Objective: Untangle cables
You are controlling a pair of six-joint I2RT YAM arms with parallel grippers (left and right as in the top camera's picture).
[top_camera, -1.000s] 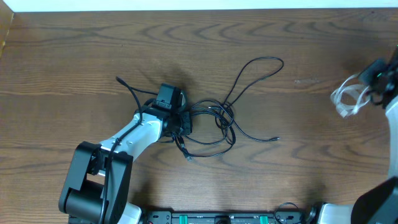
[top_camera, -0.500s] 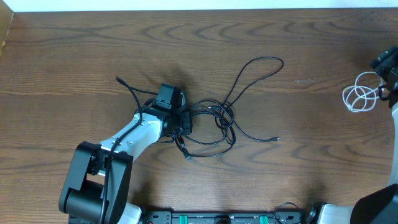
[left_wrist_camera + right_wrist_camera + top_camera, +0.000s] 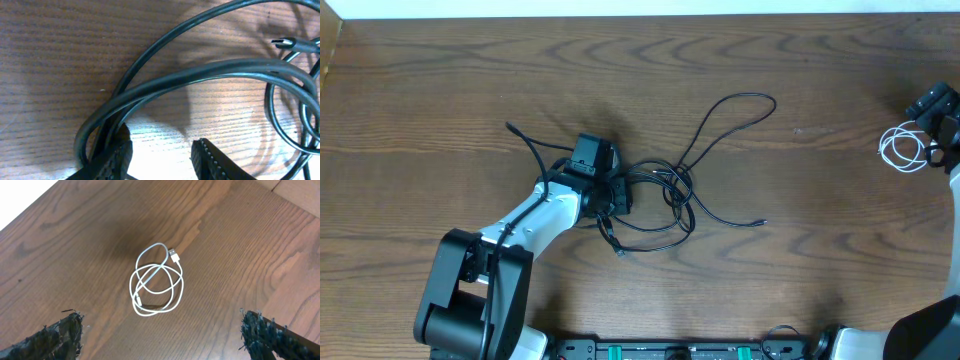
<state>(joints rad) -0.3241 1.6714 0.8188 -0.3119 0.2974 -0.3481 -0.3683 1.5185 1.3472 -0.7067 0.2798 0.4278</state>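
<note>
One white cable [image 3: 155, 280] lies coiled in loose loops near the right edge of the wooden table [image 3: 440, 80]. It is well apart from the black cables [image 3: 225, 66], which are tangled at mid-table. There are two or perhaps three of them; the overlaps hide the count. The right gripper [image 3: 162, 325] hangs over the white coil, fingers spread wide, holding nothing. The left gripper [image 3: 161, 159] sits in the tangle with its fingers parted and black strands touching one finger [image 3: 112, 157].

hidden: black cables [image 3: 678, 192] partly under left end effector [image 3: 612, 200] — overhead | cut off: right end effector [image 3: 160, 332] — right edge
</note>
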